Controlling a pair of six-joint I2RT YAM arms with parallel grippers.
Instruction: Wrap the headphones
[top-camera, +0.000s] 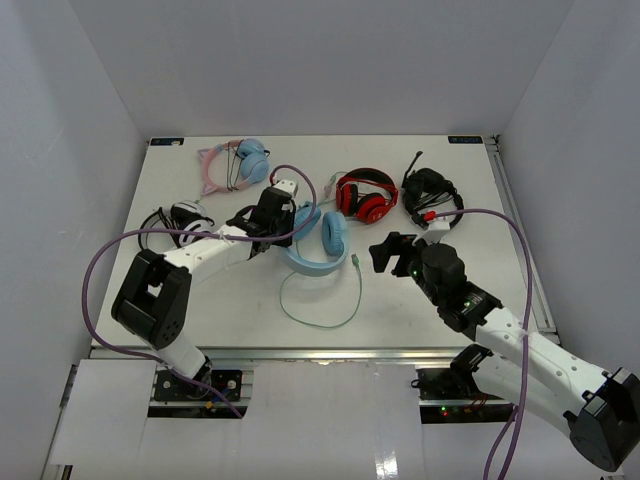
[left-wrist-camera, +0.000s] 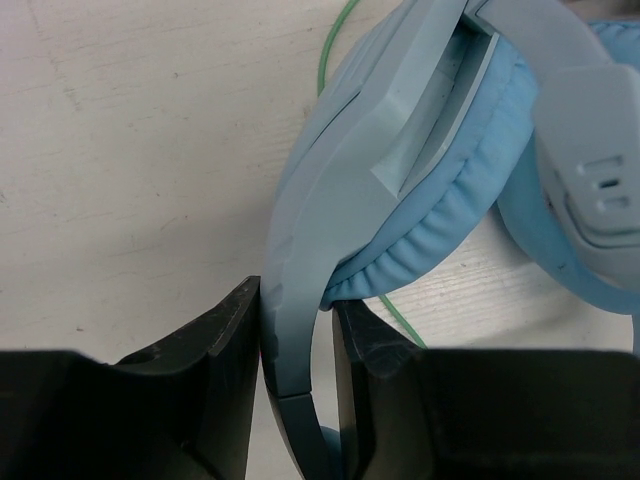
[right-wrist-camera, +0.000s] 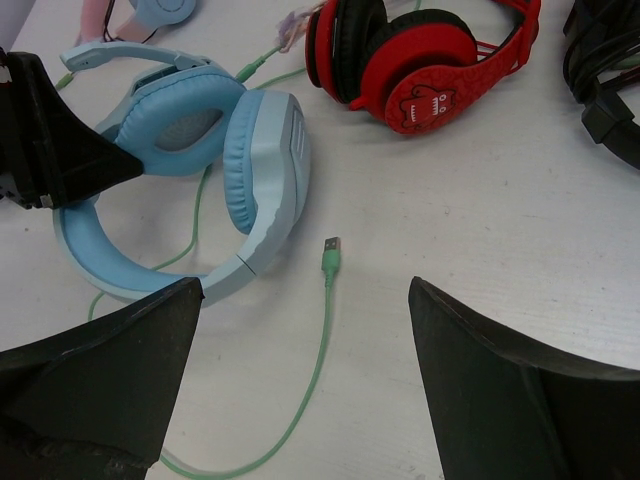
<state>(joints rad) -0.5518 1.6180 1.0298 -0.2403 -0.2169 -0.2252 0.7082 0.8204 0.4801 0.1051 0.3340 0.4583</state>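
Light-blue plastic fills the narrow gap of the left gripper (left-wrist-camera: 295, 312): its black jaws are clamped on the headband of the headphones (top-camera: 318, 240), one finger on each flat face. The hold looks firm in the wrist view. The right gripper (right-wrist-camera: 303, 286) hangs with its jaws spread wide and nothing between them, over the bare table (top-camera: 450, 290) just right of the headphones. The headphones lie mid-table, slightly left of centre, with the cups folded close together. Their pale-green cable (right-wrist-camera: 322, 340) runs out in a loose loop toward the near edge and comes back to a free plug (right-wrist-camera: 331, 255) lying just right of the cups. Assessment: the headband appears stiff and somewhat springy, a sound place to hold. The padded cups are soft and would give under pressure. The cable looks light, limp and probably slippery, likely to unwind if released slack. It is best taken on the cord just behind the plug, not on the plug's metal tip. Farther off lie a red pair (top-camera: 365, 195), a black headset (top-camera: 432, 190) at far right and a pink cat-ear pair (top-camera: 235, 165) at far left, all apart from the work.
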